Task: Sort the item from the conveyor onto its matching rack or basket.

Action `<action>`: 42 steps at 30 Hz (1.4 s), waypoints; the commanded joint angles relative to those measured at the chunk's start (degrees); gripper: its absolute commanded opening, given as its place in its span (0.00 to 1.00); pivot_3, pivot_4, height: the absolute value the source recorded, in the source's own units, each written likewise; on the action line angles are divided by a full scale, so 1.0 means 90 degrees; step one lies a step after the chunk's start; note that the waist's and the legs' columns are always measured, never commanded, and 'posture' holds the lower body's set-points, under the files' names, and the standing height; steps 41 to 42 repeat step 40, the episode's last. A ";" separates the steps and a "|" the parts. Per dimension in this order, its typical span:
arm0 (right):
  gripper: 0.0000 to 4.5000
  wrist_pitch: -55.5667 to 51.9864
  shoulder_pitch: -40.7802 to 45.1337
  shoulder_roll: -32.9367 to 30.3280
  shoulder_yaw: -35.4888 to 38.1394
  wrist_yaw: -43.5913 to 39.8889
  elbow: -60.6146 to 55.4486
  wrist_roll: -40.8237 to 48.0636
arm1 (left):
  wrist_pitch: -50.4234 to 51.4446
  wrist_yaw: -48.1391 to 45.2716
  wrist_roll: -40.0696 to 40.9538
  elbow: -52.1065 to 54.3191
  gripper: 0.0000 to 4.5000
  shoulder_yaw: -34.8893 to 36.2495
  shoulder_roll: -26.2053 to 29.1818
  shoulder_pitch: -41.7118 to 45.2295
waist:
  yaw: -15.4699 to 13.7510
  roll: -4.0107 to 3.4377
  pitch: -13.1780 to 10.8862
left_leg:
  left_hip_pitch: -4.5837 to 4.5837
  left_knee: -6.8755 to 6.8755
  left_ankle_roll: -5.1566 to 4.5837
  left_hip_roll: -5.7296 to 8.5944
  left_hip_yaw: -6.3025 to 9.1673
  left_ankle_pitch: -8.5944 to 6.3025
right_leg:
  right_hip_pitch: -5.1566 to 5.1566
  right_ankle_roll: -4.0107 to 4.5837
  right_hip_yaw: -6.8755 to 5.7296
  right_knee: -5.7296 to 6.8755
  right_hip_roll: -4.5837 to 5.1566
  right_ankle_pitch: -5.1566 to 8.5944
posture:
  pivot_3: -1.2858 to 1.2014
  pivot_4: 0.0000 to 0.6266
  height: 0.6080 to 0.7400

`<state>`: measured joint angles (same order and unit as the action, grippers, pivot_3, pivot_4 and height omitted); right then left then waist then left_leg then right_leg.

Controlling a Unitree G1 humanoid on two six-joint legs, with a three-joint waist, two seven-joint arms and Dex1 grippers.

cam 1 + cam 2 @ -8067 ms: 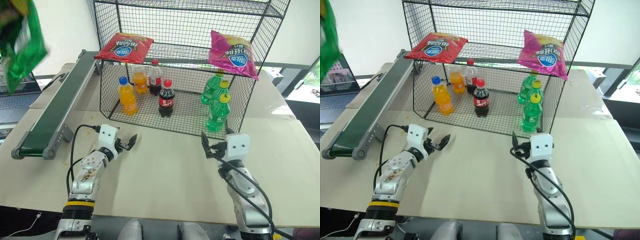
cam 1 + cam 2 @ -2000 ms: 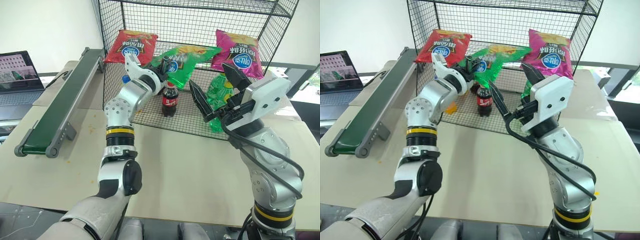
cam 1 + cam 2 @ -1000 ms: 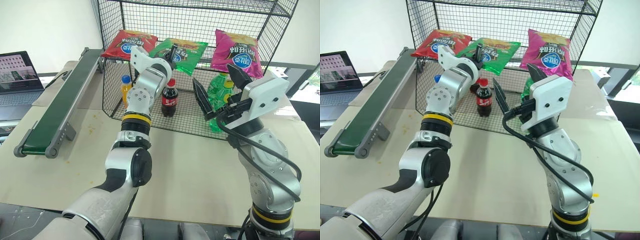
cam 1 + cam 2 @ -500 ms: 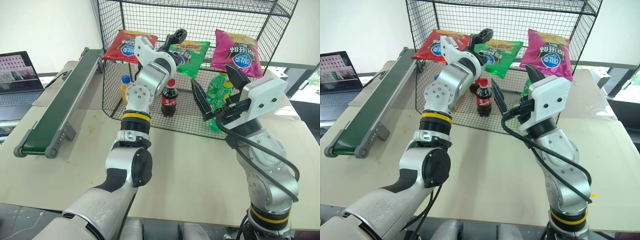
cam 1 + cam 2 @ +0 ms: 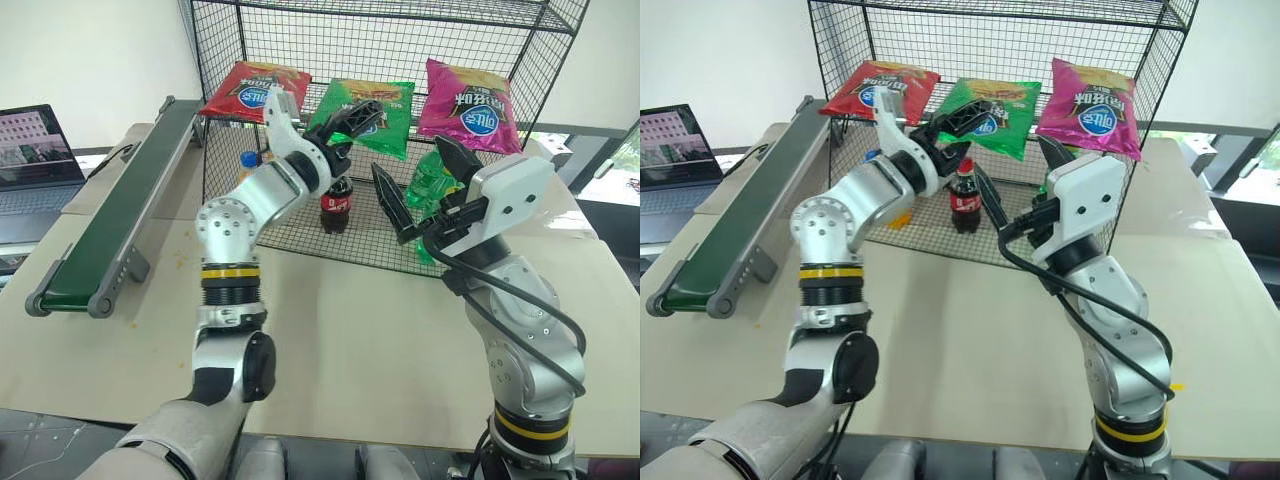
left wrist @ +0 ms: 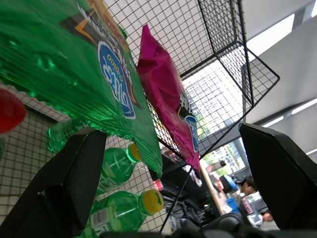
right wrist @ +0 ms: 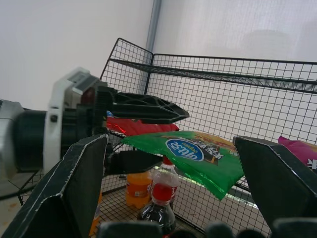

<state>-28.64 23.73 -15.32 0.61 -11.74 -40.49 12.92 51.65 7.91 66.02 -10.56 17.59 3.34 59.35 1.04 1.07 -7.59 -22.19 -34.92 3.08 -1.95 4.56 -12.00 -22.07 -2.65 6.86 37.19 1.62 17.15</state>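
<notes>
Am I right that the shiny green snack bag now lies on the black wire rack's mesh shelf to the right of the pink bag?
Not quite: the shiny green snack bag lies on the black wire rack between the red bag and the pink bag, to the pink bag's left, as the left eye view shows.

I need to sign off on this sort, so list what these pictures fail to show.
- Orange bottle: mostly behind the left arm in the head views.
- Green bottles: partly covered by the right gripper; labels unreadable through the rack mesh.
- Green bag: its near edge sits behind the left gripper, so contact cannot be judged.
- Conveyor: its far end is too small.
</notes>
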 commanded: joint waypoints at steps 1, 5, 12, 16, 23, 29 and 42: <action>1.00 0.0246 0.0091 0.0022 0.0057 -0.0125 -0.0043 0.0134 | 0.0101 -0.1341 -0.0427 0.0471 1.00 -0.0377 0.0850 -0.0045 | 0.0007 0.0000 0.0000 | 0.0001 0.0000 0.0000 0.0000 0.0000 0.0000 | 0.0000 0.0000 0.0000 0.0001 0.0000 0.0000 | 0.52 0.24 1.00; 1.00 0.0318 0.0032 0.0000 0.0055 -0.0224 0.0013 0.0173 | -0.0012 -0.2861 -0.1013 0.0717 1.00 -0.0773 0.2027 -0.0360 | 0.0043 -0.0003 0.0000 | 0.0003 0.0004 0.0001 -0.0001 0.0000 0.0001 | -0.0001 0.0000 -0.0001 0.0001 0.0000 0.0000 | 0.52 0.24 1.00; 1.00 0.0582 -0.0650 -0.0140 0.0073 -0.0466 -0.0019 0.0135 | -0.1327 -0.4794 -0.2860 0.1767 1.00 -0.1740 0.3711 -0.2403 | 0.0079 -0.0007 0.0000 | 0.0005 0.0011 -0.0001 -0.0004 0.0000 0.0000 | 0.0000 0.0001 -0.0003 0.0000 0.0002 0.0000 | 0.52 0.24 1.00; 1.00 0.0832 -0.1397 -0.0170 0.0010 -0.0491 -0.0019 -0.0008 | -0.2128 -0.4709 -0.3498 0.2040 1.00 -0.1632 0.3591 -0.3828 | 0.0058 -0.0008 0.0001 | -0.0001 0.0010 -0.0006 -0.0008 -0.0002 -0.0004 | -0.0002 0.0002 -0.0003 -0.0003 0.0005 0.0000 | 0.52 0.24 1.00; 1.00 0.1201 -0.2742 0.0126 0.0054 0.0016 0.0478 -0.0570 | -0.3335 -0.3564 -0.4798 0.1601 1.00 -0.1441 0.2804 -0.4944 | -0.0012 -0.0003 0.0003 | -0.0003 -0.0002 -0.0010 -0.0008 -0.0002 -0.0006 | 0.0006 0.0002 -0.0001 -0.0002 0.0004 0.0000 | 0.52 0.24 1.00; 1.00 0.1800 -0.3442 0.0409 -0.0016 0.0356 0.1251 -0.1022 | -0.4120 -0.3408 -0.5488 0.1099 1.00 -0.1524 0.2445 -0.5257 | 0.0001 -0.0003 0.0003 | -0.0002 0.0003 -0.0011 -0.0009 -0.0003 -0.0007 | 0.0003 0.0002 -0.0001 -0.0001 0.0003 0.0000 | 0.52 0.24 1.00; 1.00 0.2314 -0.3464 0.0637 0.0006 0.0573 0.1711 -0.1411 | -0.4639 -0.3838 -0.5687 0.0234 1.00 -0.1495 0.2094 -0.4976 | -0.0008 -0.0003 0.0003 | -0.0003 0.0002 -0.0011 -0.0008 -0.0003 -0.0007 | 0.0004 0.0002 -0.0002 -0.0001 0.0004 0.0000 | 0.52 0.24 1.00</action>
